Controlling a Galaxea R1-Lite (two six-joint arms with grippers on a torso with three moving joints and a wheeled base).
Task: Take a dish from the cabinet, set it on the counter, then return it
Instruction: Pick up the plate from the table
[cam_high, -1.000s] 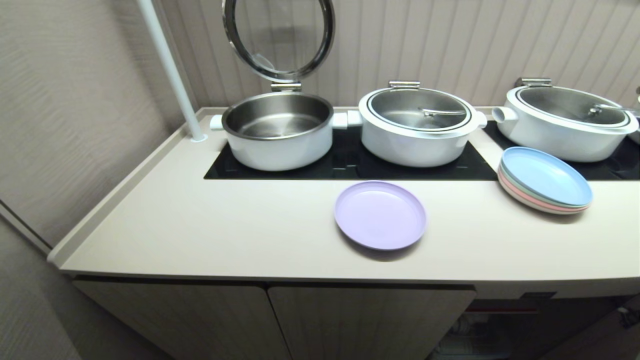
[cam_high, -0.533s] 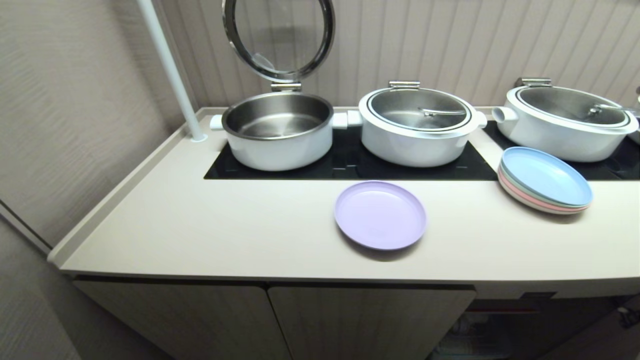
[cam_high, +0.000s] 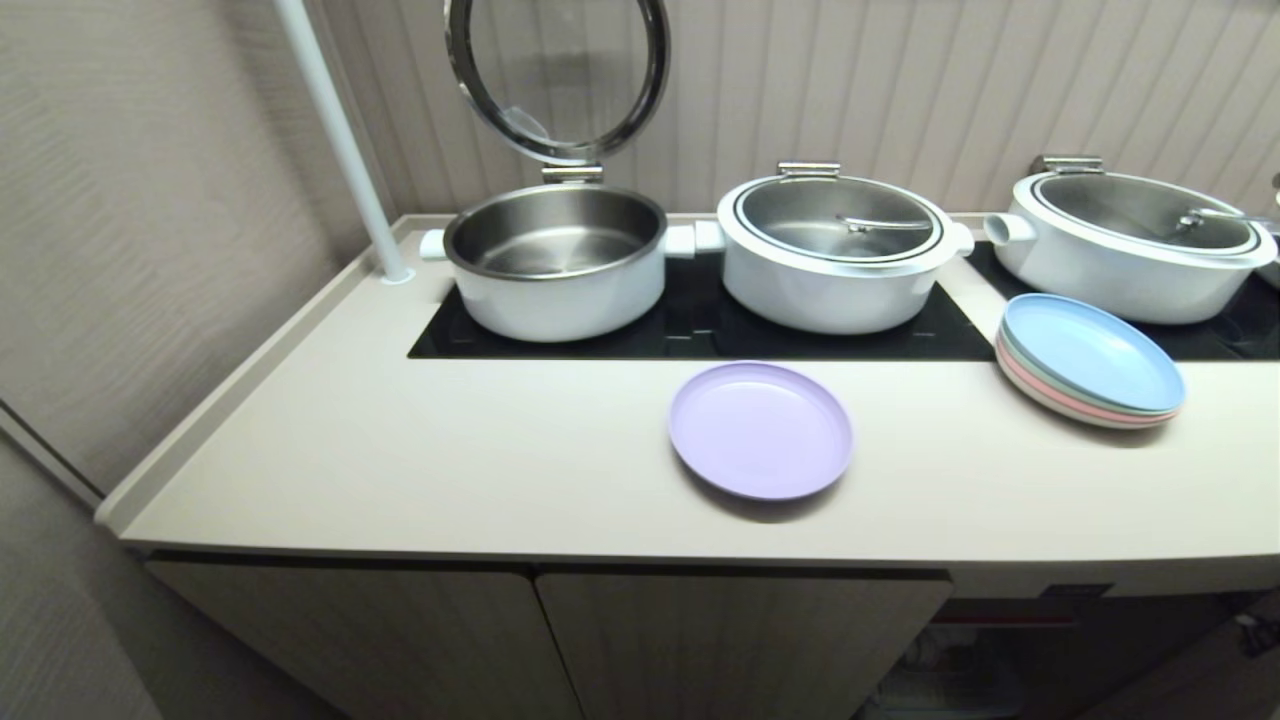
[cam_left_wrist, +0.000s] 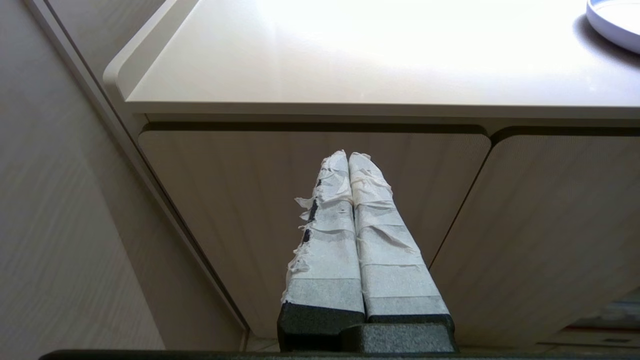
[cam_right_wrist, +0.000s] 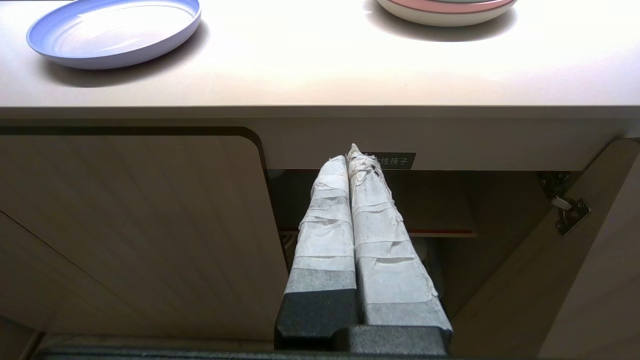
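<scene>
Dish (cam_high: 760, 430) sits on counter (cam_high: 450, 460); both hands closed, empty, right hand (cam_right_wrist: 351, 152) before cabinet's black label (cam_right_wrist: 395, 160).

Lavender dish (cam_high: 760, 430) on a cream-beige counter (cam_high: 450, 460), and beside it the stack of plates (cam_high: 1090, 362) ran light blue on top, pale green and pink beneath. The cooktop panel (cam_high: 700, 325) was glossy black, the three pots (cam_high: 556, 262) white outside, steel-grey within. Cabinet doors (cam_high: 740, 640) showed pale beige wood grain; the label (cam_right_wrist: 395, 160) was black with white characters; the back wall (cam_high: 900, 90) carried beige vertical ribbing
</scene>
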